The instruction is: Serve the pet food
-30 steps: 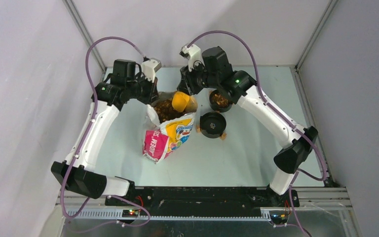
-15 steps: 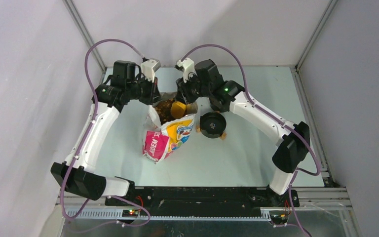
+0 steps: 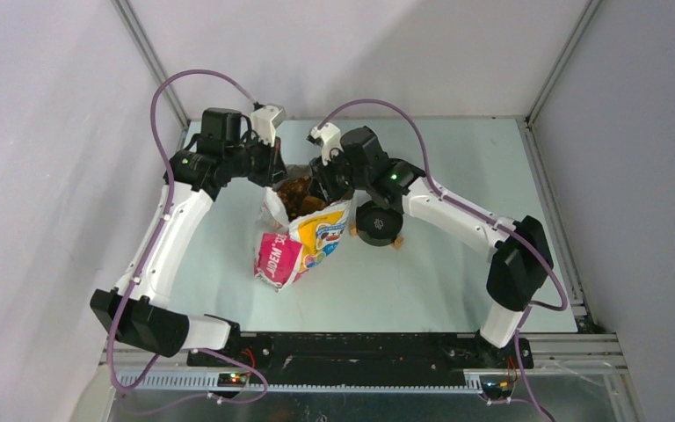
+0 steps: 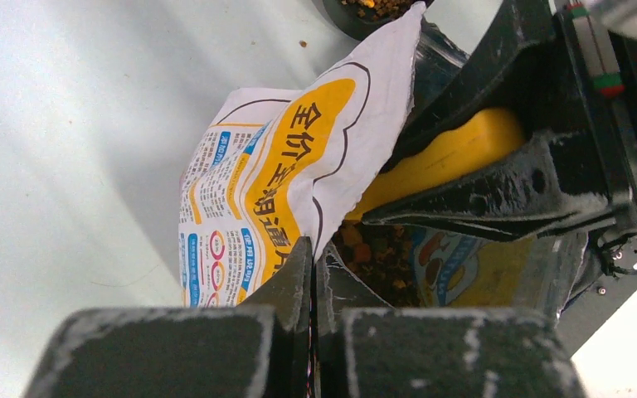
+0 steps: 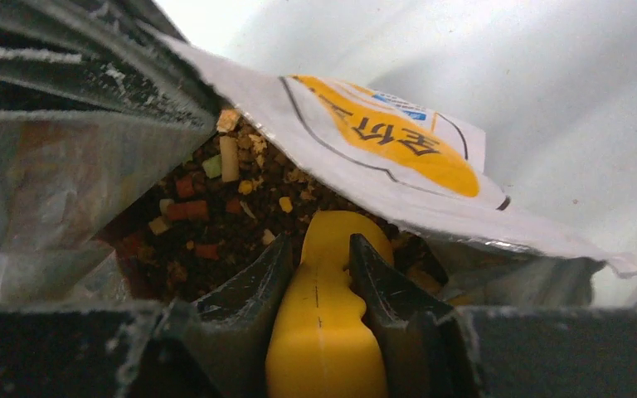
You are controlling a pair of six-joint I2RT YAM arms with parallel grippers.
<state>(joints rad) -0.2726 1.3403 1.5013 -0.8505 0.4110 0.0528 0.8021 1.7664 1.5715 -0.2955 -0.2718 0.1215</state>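
Lowered since the last look, the right gripper (image 5: 322, 249) is now sunk into the mouth of the bag (image 3: 303, 239). The yellow scoop (image 5: 319, 332) is pinched tight between its fingers, tip pushed into the pet food (image 5: 207, 220), which is seen inside the bag, upper centre of the top view. The bag's rim is clamped flat by the left gripper (image 4: 311, 265). A black bowl (image 3: 378, 221) is set just right of the bag.

Bag (image 3: 303, 242) holding pet food (image 5: 216, 224), scoop (image 5: 323, 323) in the food, bowl (image 3: 378, 227) just right of bag
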